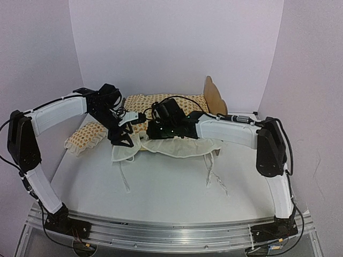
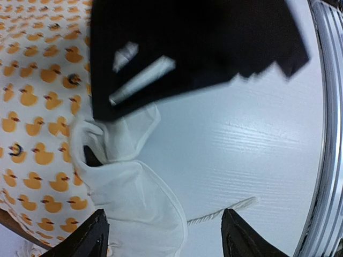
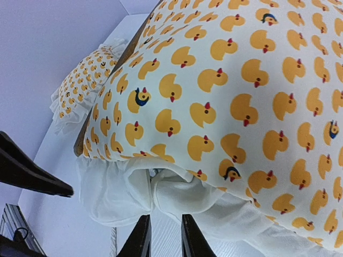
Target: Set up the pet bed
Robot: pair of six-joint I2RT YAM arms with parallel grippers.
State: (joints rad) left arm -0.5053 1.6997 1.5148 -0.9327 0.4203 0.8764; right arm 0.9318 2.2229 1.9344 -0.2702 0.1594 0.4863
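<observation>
The job looks partly done: the pet bed (image 1: 215, 95) stands at the far middle of the table (image 1: 171, 193), and the duck-print mattress cushion (image 1: 139, 101) already lies on it. Its cream skirt (image 1: 182, 147) spills over the near side, though, with the ties (image 1: 124, 176) loose on the table. The ruffled pillow (image 1: 86, 138) lies on the table by the bed's left end, not yet placed. The left end effector (image 2: 167, 231) is spread wide astride the cream fabric, gripping nothing. The right end effector (image 3: 163, 235) shows only a narrow gap, apparently empty, its tips just short of the bunched fabric.
</observation>
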